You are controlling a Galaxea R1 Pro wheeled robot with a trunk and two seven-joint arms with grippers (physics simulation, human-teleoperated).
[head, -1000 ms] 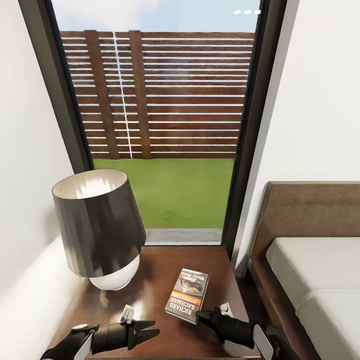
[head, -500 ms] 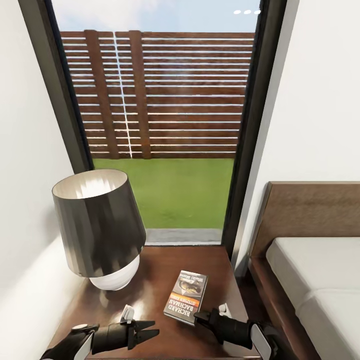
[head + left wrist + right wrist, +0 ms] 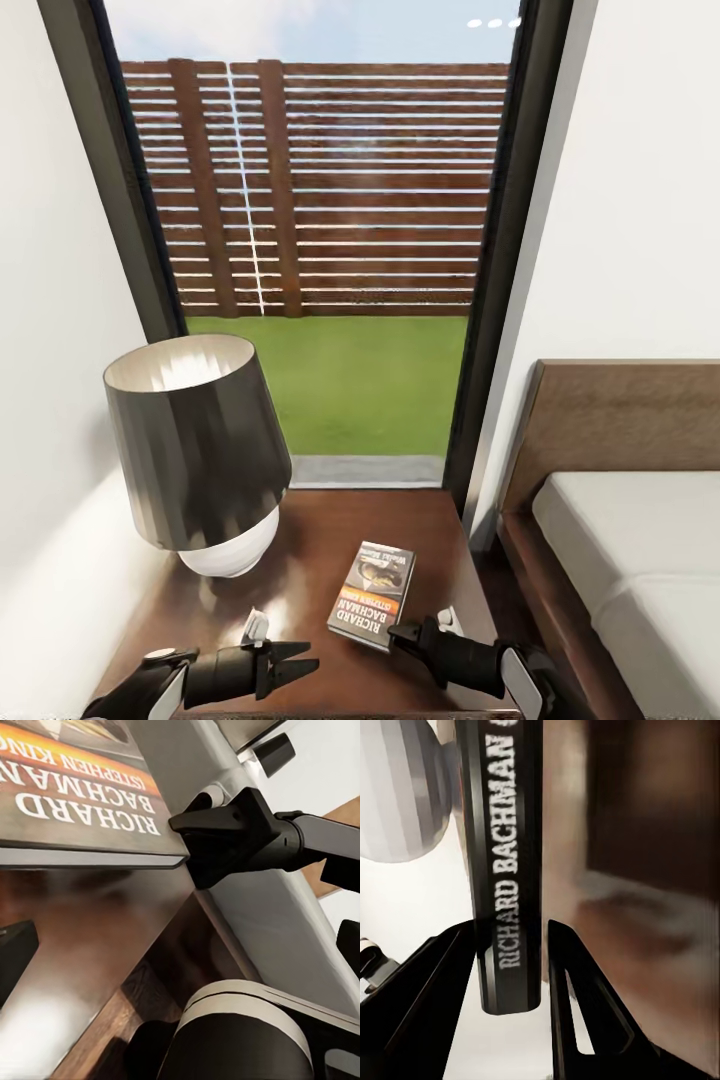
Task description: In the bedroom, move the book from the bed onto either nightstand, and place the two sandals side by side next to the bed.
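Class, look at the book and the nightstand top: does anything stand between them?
Nothing visible does. The book is held above the nightstand, beside the lamp, with the right gripper at its near edge, fingers either side of its spine.

One book (image 3: 373, 594) is held above and one lamp (image 3: 195, 455) sits on a single nightstand (image 3: 310, 560), beside one bed (image 3: 625, 550). Two pincers show, left (image 3: 300, 665) and right (image 3: 402, 632). There appears to be one window (image 3: 320, 240).
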